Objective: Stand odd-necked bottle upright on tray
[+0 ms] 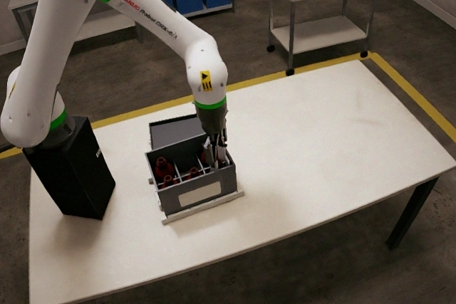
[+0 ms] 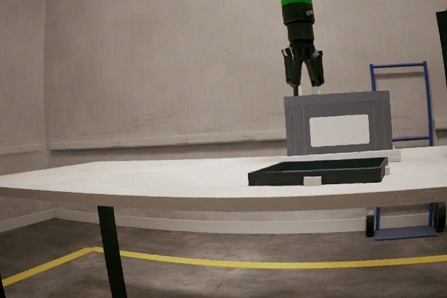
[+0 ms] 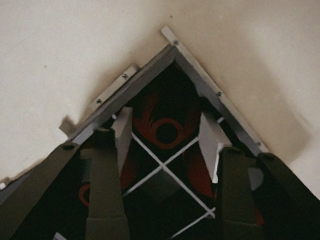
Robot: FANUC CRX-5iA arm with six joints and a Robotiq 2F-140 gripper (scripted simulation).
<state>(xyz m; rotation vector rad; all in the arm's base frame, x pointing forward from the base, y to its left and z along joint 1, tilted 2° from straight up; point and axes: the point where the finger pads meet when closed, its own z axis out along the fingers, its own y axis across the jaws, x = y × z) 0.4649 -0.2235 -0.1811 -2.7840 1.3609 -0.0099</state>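
Observation:
The grey crate (image 1: 196, 204) (image 2: 339, 107) (image 3: 131, 88) stands on the table with reddish-brown bottles in its divided compartments. Bottles at its left (image 1: 161, 171) and in the middle of the near row (image 1: 194, 172) are upright. My gripper (image 1: 216, 164) (image 2: 306, 91) (image 3: 166, 124) points down into the crate's right end, partly open. In the wrist view its pale fingertips stand on either side of the corner bottle (image 3: 156, 134), with gaps to its neck. Neck differences cannot be judged. The dark tray (image 1: 174, 137) (image 2: 274, 178) lies behind the crate in the top view and holds nothing visible.
Thin pale dividers (image 3: 162, 165) cross between the compartments near the fingers. Another bottle's mouth (image 3: 83, 195) shows beside the left finger. A light strip (image 1: 202, 208) (image 3: 219, 94) runs along the crate's foot. The robot's black pedestal (image 1: 73, 179) stands left of the crate.

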